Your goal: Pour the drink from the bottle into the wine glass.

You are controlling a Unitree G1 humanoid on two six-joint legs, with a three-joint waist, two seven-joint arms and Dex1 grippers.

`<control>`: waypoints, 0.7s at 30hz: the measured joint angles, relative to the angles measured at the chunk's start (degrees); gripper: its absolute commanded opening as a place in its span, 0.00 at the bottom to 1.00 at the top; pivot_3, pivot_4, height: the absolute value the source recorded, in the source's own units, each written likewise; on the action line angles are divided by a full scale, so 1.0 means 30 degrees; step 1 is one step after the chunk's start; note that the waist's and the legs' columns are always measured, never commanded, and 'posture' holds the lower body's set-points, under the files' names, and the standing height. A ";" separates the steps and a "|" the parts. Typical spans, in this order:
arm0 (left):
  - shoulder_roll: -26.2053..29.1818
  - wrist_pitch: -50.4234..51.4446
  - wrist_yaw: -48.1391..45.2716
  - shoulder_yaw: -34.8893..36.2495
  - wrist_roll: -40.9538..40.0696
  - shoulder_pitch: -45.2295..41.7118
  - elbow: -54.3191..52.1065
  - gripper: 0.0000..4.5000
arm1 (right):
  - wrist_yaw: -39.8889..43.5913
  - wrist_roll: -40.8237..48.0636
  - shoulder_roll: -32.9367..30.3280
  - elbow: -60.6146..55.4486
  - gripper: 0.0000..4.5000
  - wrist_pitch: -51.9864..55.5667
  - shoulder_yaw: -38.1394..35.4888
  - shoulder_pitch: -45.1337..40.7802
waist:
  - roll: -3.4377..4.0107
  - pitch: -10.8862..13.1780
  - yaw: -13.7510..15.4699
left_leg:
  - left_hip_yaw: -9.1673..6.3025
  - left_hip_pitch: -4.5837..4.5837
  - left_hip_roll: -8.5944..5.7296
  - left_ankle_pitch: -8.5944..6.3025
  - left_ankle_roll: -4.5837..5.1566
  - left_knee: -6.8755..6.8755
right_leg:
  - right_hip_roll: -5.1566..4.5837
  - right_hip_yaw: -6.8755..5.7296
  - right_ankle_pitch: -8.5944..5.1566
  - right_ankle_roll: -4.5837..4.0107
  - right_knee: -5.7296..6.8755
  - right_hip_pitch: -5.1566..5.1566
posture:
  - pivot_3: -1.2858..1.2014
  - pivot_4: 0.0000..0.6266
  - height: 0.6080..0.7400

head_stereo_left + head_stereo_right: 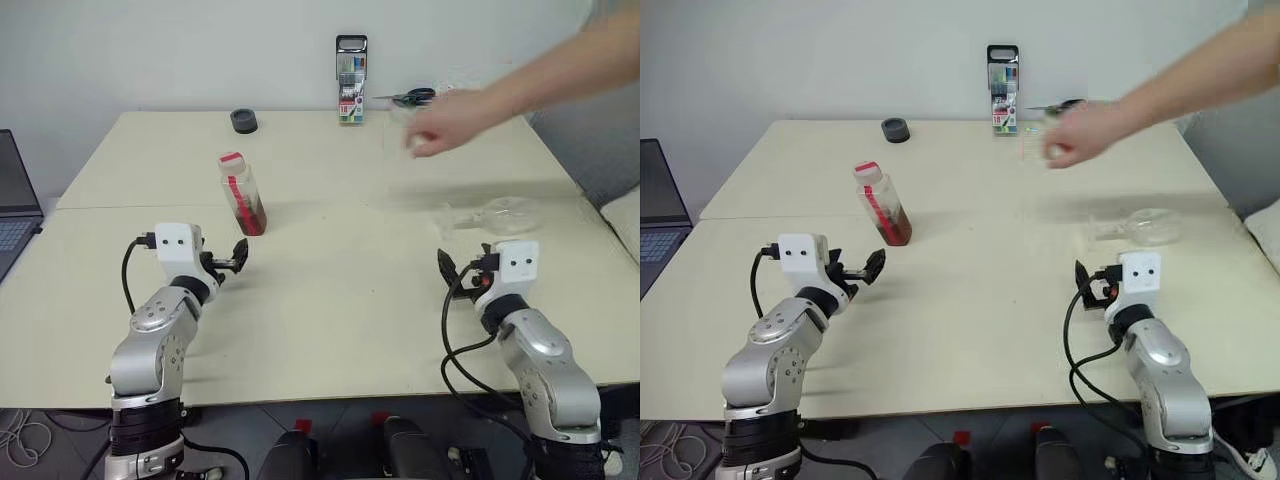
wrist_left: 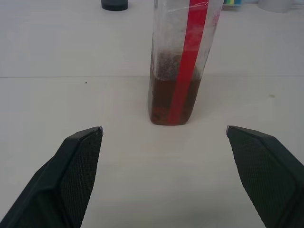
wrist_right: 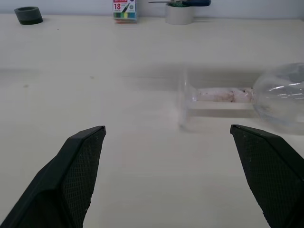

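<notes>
The bottle (image 1: 241,193) stands upright on the table's left half, clear plastic with a red-and-white label strip. The reddish-brown drink (image 2: 164,99) fills its lower part. My left gripper (image 1: 230,258) is open just in front of the bottle, which sits apart from it beyond the two fingertips (image 2: 88,142). The wine glass (image 1: 497,215) lies on its side on the right half, foot toward the middle and bowl (image 3: 280,97) toward the right edge. My right gripper (image 3: 167,128) is open, a little short of the glass and empty.
A person's hand (image 1: 445,125) and forearm reach in from the right above the far table. At the back stand a black ring (image 1: 244,121), a pen pack (image 1: 351,80), scissors (image 1: 410,97) and a tape roll (image 3: 179,14). A laptop (image 1: 15,200) sits off the left edge.
</notes>
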 measured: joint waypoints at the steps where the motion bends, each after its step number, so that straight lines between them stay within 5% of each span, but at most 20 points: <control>1: -0.0021 0.0108 0.0008 -0.0001 -0.0008 0.0034 -0.0003 0.99 | -0.0026 -0.0002 0.0037 0.0000 1.00 0.0000 0.0024 0.0021 | 0.0000 0.0000 0.0000 | 0.0002 0.0000 -0.0001 0.0000 0.0000 0.0000 | 0.0000 0.0001 0.0000 0.0001 0.0000 -0.0001 | 0.52 0.24 1.00; 21: -0.0179 0.0201 0.0002 -0.0005 -0.0031 -0.0385 -0.0004 0.99 | 0.0856 0.0252 -0.0476 0.0322 1.00 -0.0116 0.0228 -0.1163 | 0.0000 0.0001 0.0000 | 0.0003 0.0001 -0.0003 0.0000 0.0000 0.0001 | 0.0009 -0.0004 0.0000 0.0000 0.0000 0.0000 | 0.52 0.24 1.00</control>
